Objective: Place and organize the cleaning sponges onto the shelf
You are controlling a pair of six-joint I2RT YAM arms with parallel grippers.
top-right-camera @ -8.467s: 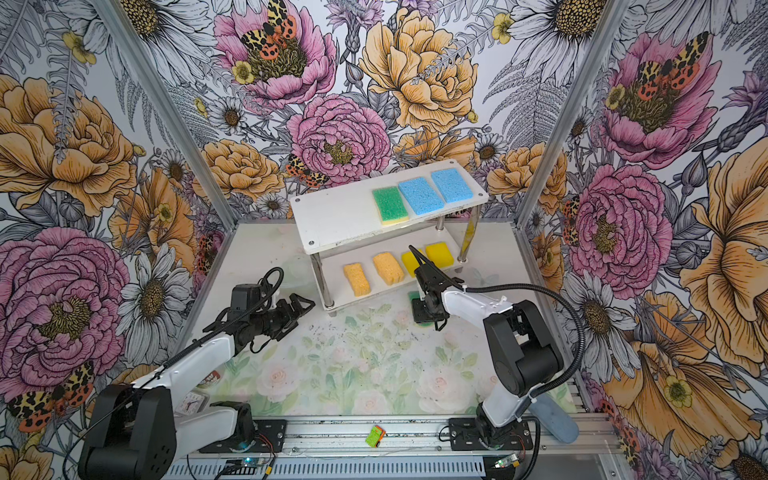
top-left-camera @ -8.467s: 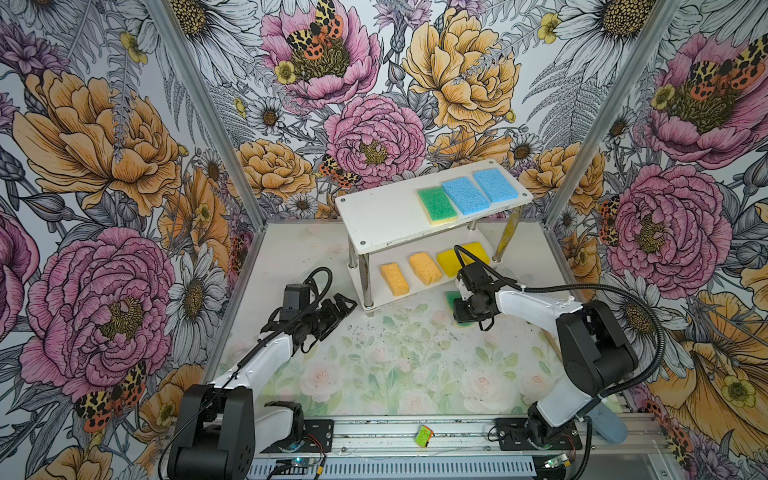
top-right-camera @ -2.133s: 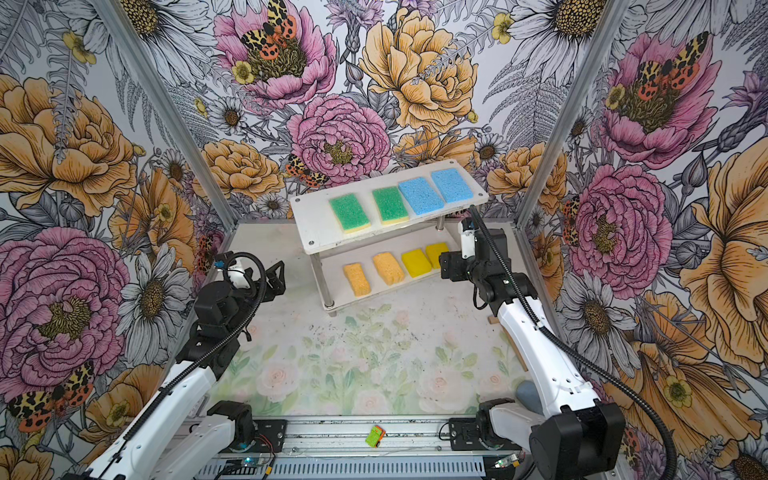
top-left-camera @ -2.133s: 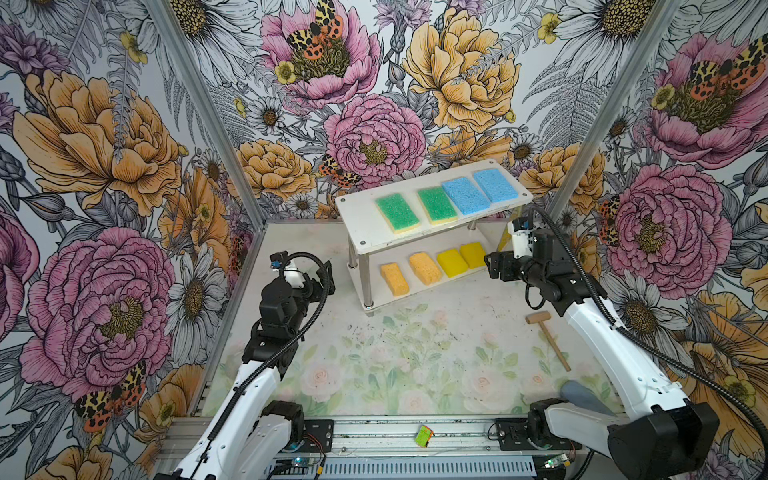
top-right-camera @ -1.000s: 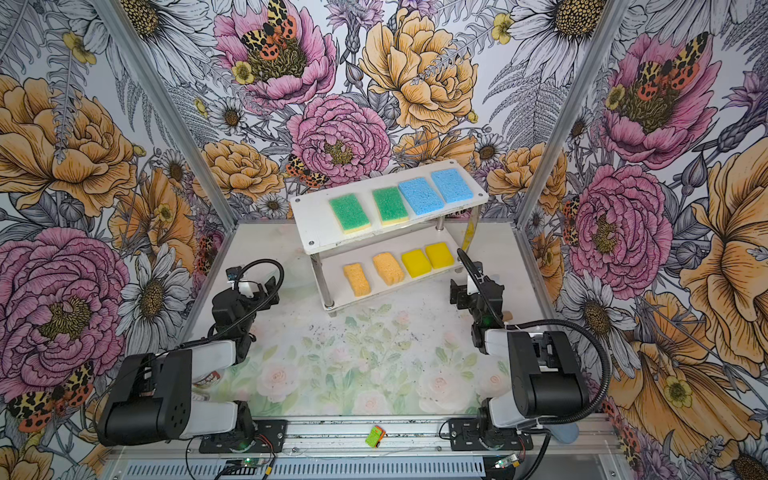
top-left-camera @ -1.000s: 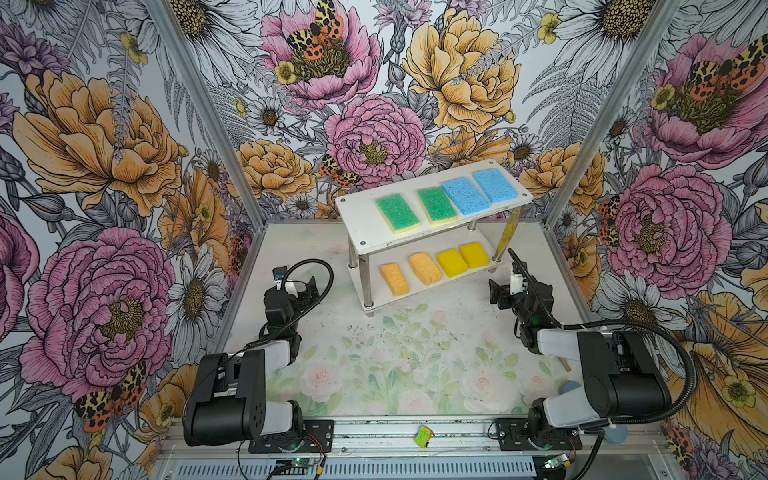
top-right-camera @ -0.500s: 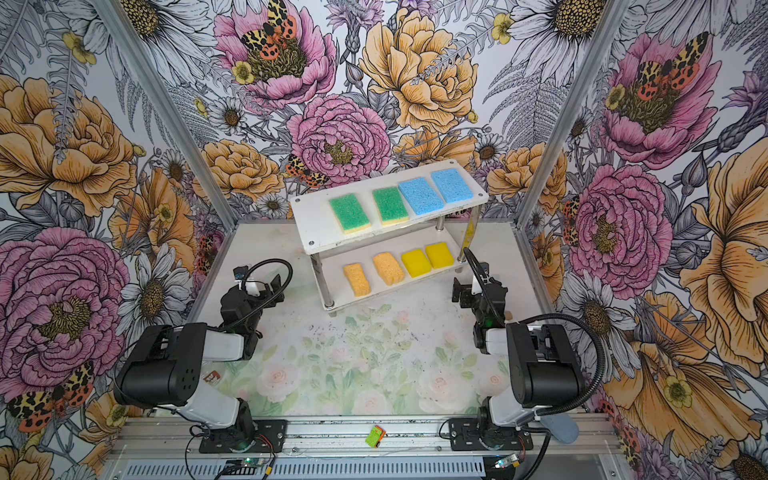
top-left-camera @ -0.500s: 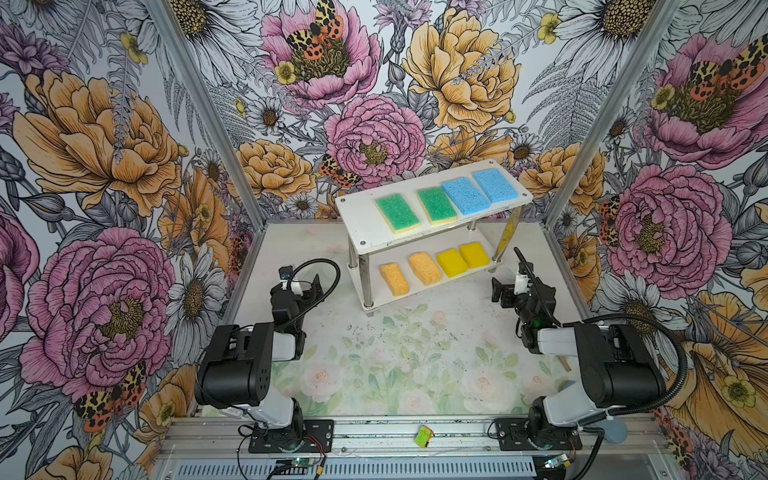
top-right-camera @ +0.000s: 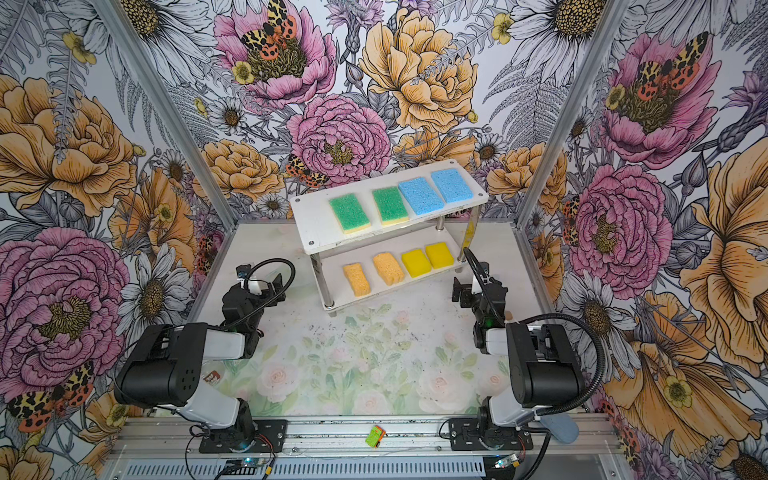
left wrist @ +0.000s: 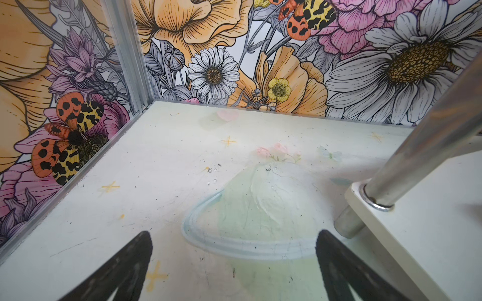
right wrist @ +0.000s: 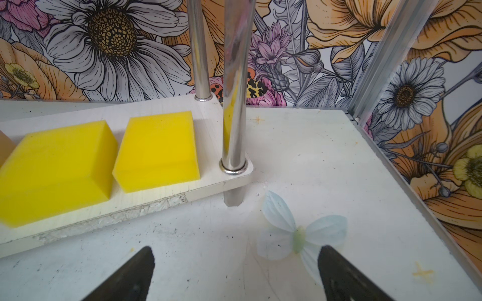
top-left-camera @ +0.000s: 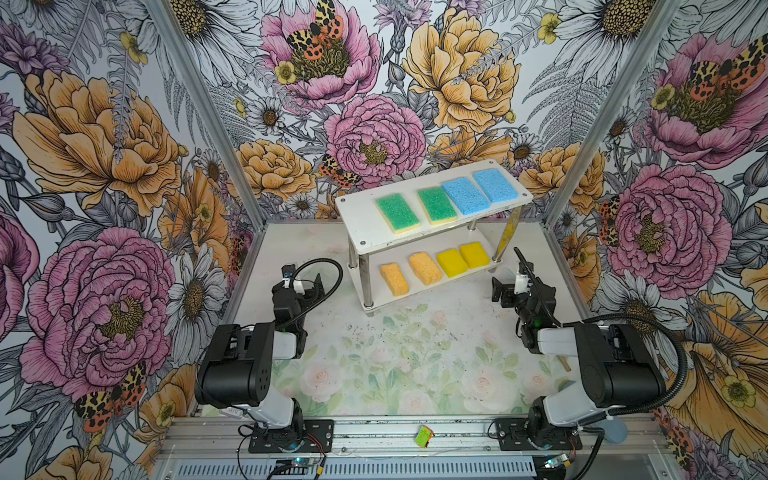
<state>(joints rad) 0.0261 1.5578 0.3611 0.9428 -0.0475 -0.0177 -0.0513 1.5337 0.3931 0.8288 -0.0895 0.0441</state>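
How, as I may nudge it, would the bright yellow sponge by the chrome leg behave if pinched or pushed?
The bright yellow sponge looks like thick foam: probably light and squashy under a pinch. Sitting flat on the lower board, it should slide, not roll or tip. Pushed toward the chrome leg, it would likely jam.

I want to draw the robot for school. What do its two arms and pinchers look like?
Both arms match: the left arm and right arm have chunky black joints joined by smooth white tubes. A thin black cable loops over the left one; a ribbed black hose curves along the right one. The left gripper and right gripper each have two black pointed fingers.
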